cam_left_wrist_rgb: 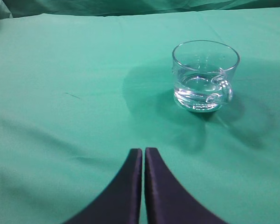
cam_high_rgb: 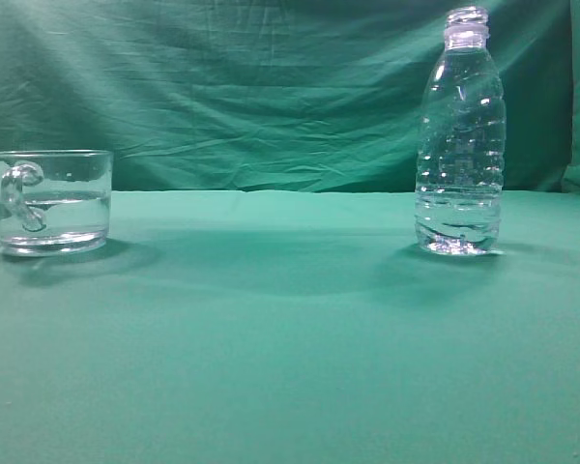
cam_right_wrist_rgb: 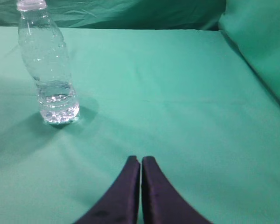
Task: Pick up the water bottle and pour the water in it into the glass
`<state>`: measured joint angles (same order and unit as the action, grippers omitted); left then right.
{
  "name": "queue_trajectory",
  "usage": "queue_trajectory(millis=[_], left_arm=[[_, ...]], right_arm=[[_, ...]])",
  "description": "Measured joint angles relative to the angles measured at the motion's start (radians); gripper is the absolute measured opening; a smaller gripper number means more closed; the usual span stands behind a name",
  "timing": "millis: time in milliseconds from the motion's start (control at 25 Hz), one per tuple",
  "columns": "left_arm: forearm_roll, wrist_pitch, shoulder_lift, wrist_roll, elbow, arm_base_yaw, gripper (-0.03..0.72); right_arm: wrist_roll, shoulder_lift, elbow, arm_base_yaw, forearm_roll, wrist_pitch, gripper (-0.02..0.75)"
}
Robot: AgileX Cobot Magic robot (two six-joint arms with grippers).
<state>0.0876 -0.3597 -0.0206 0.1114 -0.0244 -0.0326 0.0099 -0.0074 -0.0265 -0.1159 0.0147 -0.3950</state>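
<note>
On the right of the green surface [cam_high_rgb: 290, 338], as the exterior view has it, the water bottle [cam_high_rgb: 460, 135] stands upright, uncapped, well apart from the glass [cam_high_rgb: 50, 201] at far left. Neither arm shows in that view. Water [cam_high_rgb: 457, 217] fills only the bottle's bottom section, so I judge it light but top-tall and easy to tip; thin ribbed plastic will likely flex, so I'd grip mid-body at the ribs, not the neck. Glass looks rigid and heavy-based, some liquid in it.

Right wrist view: right gripper [cam_right_wrist_rgb: 140, 161] jaws clenched together, empty, bottle ahead and to the left, not touching. Left wrist view: left gripper [cam_left_wrist_rgb: 143, 152] jaws pressed together, empty, glass ahead to the right, handle facing the camera's right. Only the wrist views show the jaws; only the exterior view shows both objects together.
</note>
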Motion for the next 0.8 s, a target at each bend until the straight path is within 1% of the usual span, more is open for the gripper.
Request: queue_trajectory(millis=[800], left_arm=[[0.0, 0.0, 0.0, 0.0, 0.0, 0.0, 0.0]], right_arm=[[-0.01, -0.001, 0.0, 0.0, 0.0, -0.018, 0.0]])
